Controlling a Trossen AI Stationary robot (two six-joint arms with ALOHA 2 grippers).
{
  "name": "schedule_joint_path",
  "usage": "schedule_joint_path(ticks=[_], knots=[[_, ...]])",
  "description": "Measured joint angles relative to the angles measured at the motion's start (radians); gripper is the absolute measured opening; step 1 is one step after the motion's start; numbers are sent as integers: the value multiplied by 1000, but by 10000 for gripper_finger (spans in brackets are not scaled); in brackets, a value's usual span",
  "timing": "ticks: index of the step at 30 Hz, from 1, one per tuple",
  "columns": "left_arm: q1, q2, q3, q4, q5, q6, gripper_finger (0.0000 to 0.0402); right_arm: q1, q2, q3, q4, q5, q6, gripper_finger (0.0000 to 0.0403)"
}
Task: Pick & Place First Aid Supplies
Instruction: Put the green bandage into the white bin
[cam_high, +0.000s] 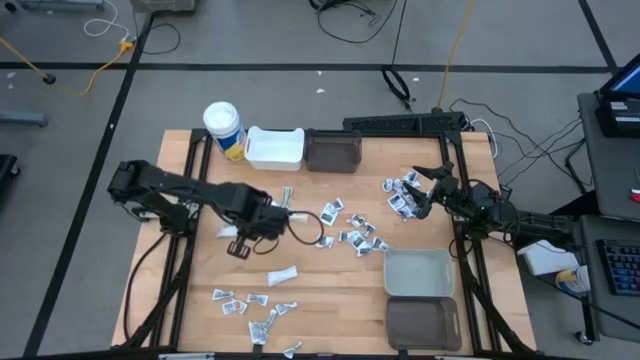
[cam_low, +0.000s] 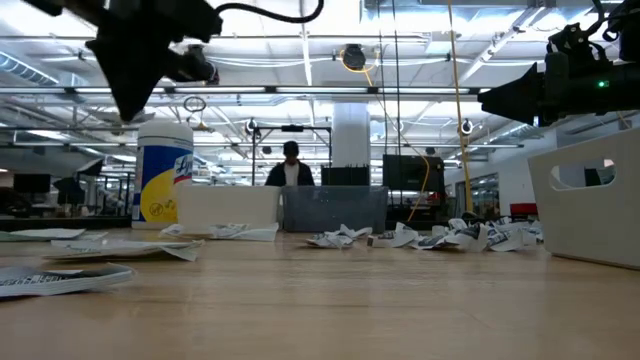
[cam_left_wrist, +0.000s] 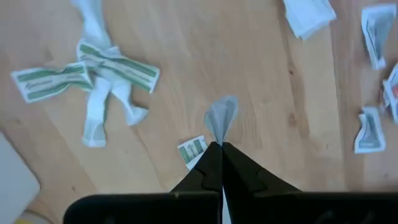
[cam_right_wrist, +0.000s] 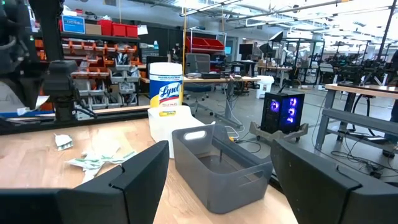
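My left gripper (cam_left_wrist: 221, 144) has its jaws clenched on a thin packet (cam_left_wrist: 222, 117) by one edge, lifted over the middle of the worktop (cam_high: 330, 290). It looks feather-light, floppy and crinkly, best pinched at a free edge. More small white and silvery packets (cam_high: 352, 232) lie scattered beyond. My right gripper (cam_high: 425, 186) hangs released near the right edge.

The right gripper (cam_right_wrist: 217, 177) stands with its two dark fingers (cam_right_wrist: 134, 177) wide apart and nothing between them. Framed in that gap sits a dark grey rectangular plastic bin (cam_right_wrist: 217, 163) on the light wooden table (cam_right_wrist: 37, 149). Touching the bin's far side is a white plastic bin (cam_right_wrist: 169, 121), with a white and yellow wipes canister (cam_right_wrist: 165, 89) just behind it. Beside the grey bin, crumpled white and green packets (cam_right_wrist: 99, 158) lie on the wood.
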Motion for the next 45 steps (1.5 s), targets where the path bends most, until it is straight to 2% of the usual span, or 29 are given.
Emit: schedule_joint_path(ticks=[4,9,28,33,45], knots=[[12,-2,57,-39,0,-95,0,0,0,0,0,0,0,279],[56,-1,71,-50,20,-185,0,0,0,0,0,0,0,279],[513,29,85,-30,25,-158,0,0,0,0,0,0,0,279],[614,78,153,-34,25,-152,0,0,0,0,0,0,0,279],[773,299,400,-85,25,-121,0,0,0,0,0,0,0,279]])
